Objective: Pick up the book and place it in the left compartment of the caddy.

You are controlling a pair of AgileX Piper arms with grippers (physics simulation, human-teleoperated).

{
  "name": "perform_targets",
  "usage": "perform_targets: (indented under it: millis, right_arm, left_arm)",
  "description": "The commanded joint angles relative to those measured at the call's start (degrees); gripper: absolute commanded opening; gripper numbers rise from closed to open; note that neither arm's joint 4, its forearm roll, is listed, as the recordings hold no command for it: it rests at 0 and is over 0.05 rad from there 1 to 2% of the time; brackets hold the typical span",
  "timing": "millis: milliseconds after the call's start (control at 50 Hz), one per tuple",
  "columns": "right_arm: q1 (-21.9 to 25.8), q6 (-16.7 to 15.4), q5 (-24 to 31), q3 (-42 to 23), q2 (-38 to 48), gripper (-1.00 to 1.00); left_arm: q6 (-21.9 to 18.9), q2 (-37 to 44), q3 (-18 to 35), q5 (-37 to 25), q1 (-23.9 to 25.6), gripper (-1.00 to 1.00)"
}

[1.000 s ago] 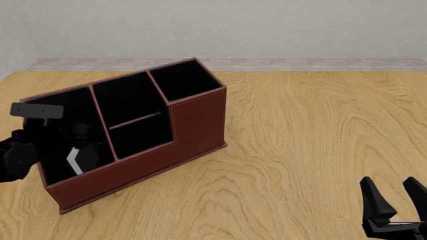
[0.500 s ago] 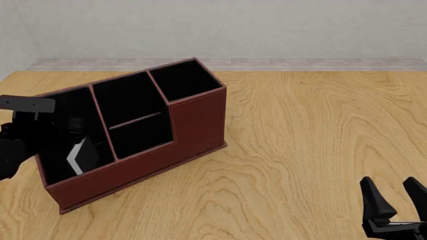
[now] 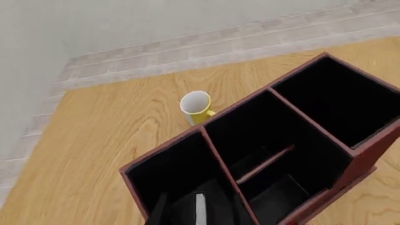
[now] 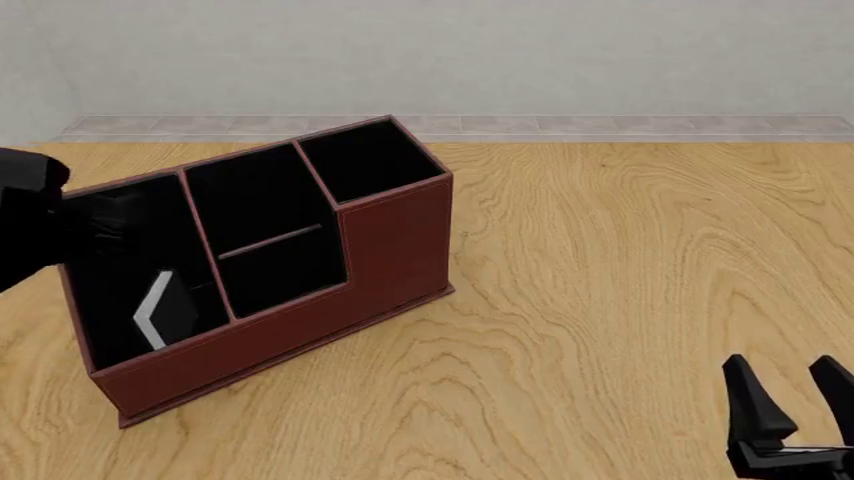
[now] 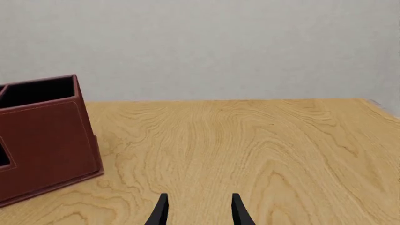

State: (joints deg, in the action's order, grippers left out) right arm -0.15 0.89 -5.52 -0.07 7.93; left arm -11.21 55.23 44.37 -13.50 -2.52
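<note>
Left wrist view: the book point(image 3: 198, 208) leans inside the left compartment point(image 3: 178, 185) of the caddy point(image 3: 368, 159); a yellow cup point(image 3: 196, 106) stands behind.

Front view: the left gripper has pulled out, state unclear. Placement looks done.

Right wrist view: the right gripper point(image 5: 198, 211) rests spread above the bench point(image 5: 281, 150).

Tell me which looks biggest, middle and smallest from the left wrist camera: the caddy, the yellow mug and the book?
1. The caddy, by far the biggest; it runs off the picture.
2. The yellow mug behind it.
3. The book in the left compartment, showing only a thin white strip. The mug sits farther away, so second and third are unsure.
</note>
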Motion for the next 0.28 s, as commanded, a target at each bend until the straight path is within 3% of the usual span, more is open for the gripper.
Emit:
perform_targets:
  millis: [20,280]
  right_arm:
    - [-0.1,0.3,0.7,0.0,-0.9,1.00]
    - [-0.8,0.6,3.0,-0.1,-4.0,1.00]
  left_arm:
    - [-1.2,-9.5,5.5,-9.3,3.5,1.00]
    - [-3.0,-19.6,11.0,-18.9,7.3,1.00]
